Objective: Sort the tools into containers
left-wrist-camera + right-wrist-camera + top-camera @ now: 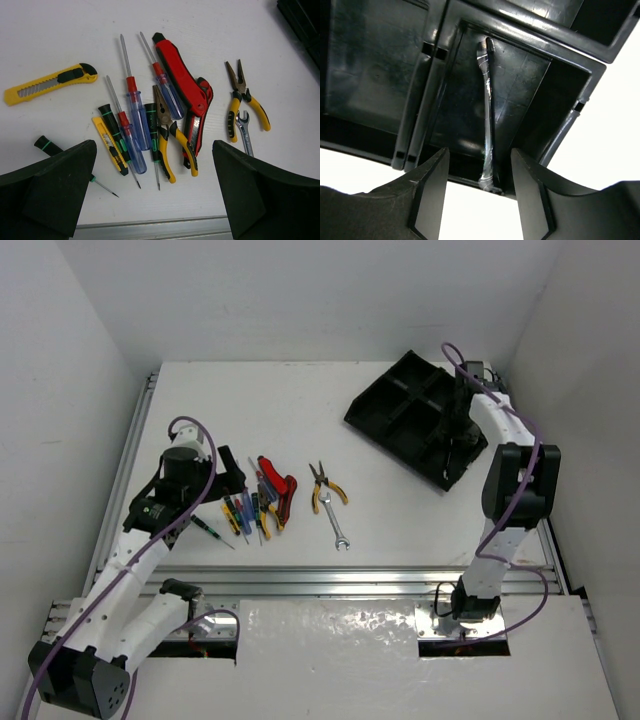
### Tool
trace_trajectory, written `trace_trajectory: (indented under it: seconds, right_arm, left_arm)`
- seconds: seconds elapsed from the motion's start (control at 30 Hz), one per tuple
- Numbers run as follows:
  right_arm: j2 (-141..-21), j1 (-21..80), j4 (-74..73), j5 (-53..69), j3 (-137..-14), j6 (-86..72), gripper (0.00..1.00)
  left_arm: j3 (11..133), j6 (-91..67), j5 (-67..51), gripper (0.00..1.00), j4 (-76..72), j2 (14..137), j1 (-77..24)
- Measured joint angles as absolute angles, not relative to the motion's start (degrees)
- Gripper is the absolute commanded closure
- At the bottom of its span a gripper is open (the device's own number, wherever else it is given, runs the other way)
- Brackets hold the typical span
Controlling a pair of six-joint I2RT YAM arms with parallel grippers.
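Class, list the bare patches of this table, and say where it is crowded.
Bare: white table between the yellow-handled pliers and the black divided plastic tray; the far strip beyond them. Crowded: the heap of coloured screwdrivers and utility knives at left.

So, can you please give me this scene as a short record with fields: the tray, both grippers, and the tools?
tray: far right of the table, one wrench in a compartment
right gripper: open, over the tray, fingers either side of that wrench, not touching it
left gripper: open, empty, above the pile
loose on table: second wrench, pliers, screwdrivers, cutters
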State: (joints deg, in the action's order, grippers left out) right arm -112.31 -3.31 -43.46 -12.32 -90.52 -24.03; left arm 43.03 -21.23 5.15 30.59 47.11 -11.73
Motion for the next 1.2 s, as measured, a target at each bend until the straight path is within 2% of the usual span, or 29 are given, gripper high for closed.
trace_trajectory:
  seconds: [0.17, 0.23, 0.4, 0.5, 0.6, 0.8, 1.17, 1.2]
  right_arm:
    - [-108.25, -0.89, -44.4, -13.02, -91.0, -23.9, 0.45]
    - [-104.07, 3.88, -43.83, -13.37, -89.27, -23.66, 0.45]
    - [-93.86, 26.41, -36.73, -13.26, -76.75, -24.77, 0.52]
    - [-95.13, 37.69, -35.59, -12.86, -72.55, -26.65, 0.53]
    - [-100.12, 43.13, -35.42, -13.56, -72.1, -28.4, 0.53]
    - [-110.5, 47.05, -35.66, -14.94, -74.13, -30.79, 0.54]
    - [-114.89, 47.57, -35.57, -14.06, -75.85, -32.64, 0.56]
    - [-114.96, 47.57, -35.55, -13.89, -75.9, -32.77, 0.6]
  left_arm:
    - [43.03, -21.23, 5.04, 0.0, 30.57, 47.27, -11.73]
    - [43.03, -21.28, 5.43, 0.0, 30.59, 47.22, -11.73]
    - [43.03, -22.5, 10.15, 0.0, 31.07, 45.6, -11.73]
    - [43.03, -23.27, 12.8, 0.0, 31.42, 43.92, -11.73]
    - [43.03, -23.92, 14.28, 0.0, 31.59, 42.44, -11.73]
    - [43.03, -24.49, 15.57, 0.0, 31.79, 41.91, -11.73]
    - [43.03, -24.49, 15.62, 0.0, 32.18, 41.01, -11.73]
    - [43.03, -24.49, 15.62, 0.0, 32.18, 40.97, -11.73]
